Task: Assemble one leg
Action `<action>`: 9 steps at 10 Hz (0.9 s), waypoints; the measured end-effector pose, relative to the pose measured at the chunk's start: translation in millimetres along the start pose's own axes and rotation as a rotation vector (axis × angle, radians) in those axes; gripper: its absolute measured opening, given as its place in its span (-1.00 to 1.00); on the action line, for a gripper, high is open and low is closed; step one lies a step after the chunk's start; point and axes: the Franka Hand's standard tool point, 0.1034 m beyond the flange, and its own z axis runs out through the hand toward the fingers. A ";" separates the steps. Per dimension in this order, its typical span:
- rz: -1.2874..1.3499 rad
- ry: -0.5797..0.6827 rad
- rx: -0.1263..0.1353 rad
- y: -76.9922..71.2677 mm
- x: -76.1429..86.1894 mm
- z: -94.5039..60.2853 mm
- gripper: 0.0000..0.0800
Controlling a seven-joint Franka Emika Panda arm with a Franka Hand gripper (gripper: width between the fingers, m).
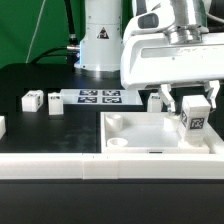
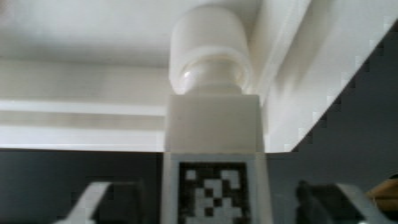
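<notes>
A leg, a small white block with a marker tag, stands at the corner of the white square tabletop on the exterior view's right. My gripper hangs over it, open, with one finger on each side of the leg. In the wrist view the leg points its round peg at the tabletop's corner. Dark gaps show between the leg and both fingertips, so they do not touch it.
Two more legs stand at the exterior view's left, and a further one is behind the tabletop, near the gripper's left finger. The marker board lies behind the tabletop. The robot base stands at the back.
</notes>
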 end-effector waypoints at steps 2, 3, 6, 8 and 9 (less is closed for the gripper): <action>0.000 -0.001 0.000 0.0 -0.3 0.2 0.42; 0.000 -0.001 0.000 0.0 -0.5 0.3 0.59; 0.000 -0.002 0.000 0.0 -0.8 0.4 0.62; -0.003 -0.037 0.004 2.1 2.4 -4.2 0.62; -0.003 -0.044 0.008 1.4 10.9 -12.3 0.62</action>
